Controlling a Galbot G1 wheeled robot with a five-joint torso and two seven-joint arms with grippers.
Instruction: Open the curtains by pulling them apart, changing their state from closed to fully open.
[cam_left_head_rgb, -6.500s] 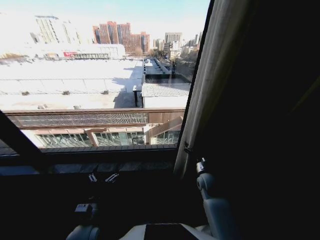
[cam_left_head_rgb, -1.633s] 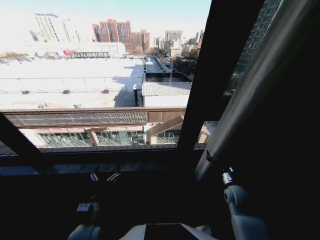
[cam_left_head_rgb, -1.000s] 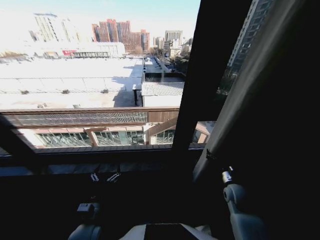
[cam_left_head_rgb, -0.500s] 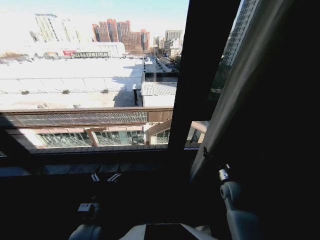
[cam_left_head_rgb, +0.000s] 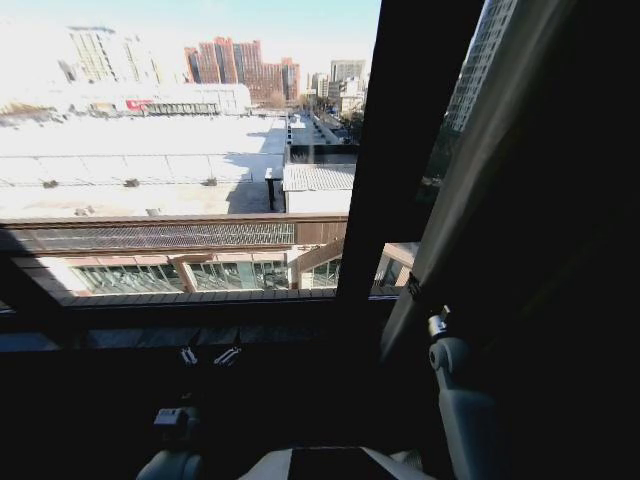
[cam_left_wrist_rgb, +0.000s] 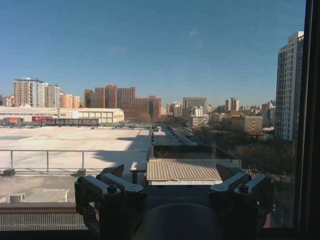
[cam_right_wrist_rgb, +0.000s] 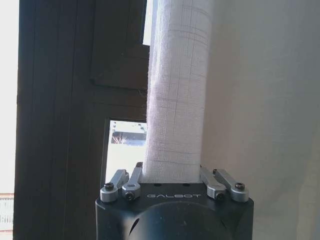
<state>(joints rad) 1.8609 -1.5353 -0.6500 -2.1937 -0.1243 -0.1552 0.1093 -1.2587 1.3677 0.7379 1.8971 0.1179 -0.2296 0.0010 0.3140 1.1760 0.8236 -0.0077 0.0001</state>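
Observation:
In the head view a sheer cream curtain (cam_left_head_rgb: 480, 170) slants from the top right down to my right gripper (cam_left_head_rgb: 411, 290), which is closing on its edge just right of the black frame bar. The right wrist view shows a bunched fold of the curtain (cam_right_wrist_rgb: 175, 100) rising straight out from between the fingers of the right gripper (cam_right_wrist_rgb: 170, 181), with more curtain fabric hanging beside it. My left gripper (cam_left_head_rgb: 208, 355) rests low by the window sill, apart from the curtain. In the left wrist view the left gripper (cam_left_wrist_rgb: 170, 175) is open and holds nothing, facing the glass.
A wide black window frame bar (cam_left_head_rgb: 400, 150) stands just left of the curtain edge. The dark sill (cam_left_head_rgb: 130, 335) runs across below the glass. A narrow strip of pane (cam_left_head_rgb: 455, 110) shows between bar and curtain. Rooftops and towers lie outside.
Over the last seconds the curtain edge went right past the black bar, uncovering a strip of pane. In the last half second my right gripper rose a little, now closing on the fabric. The left arm stayed still.

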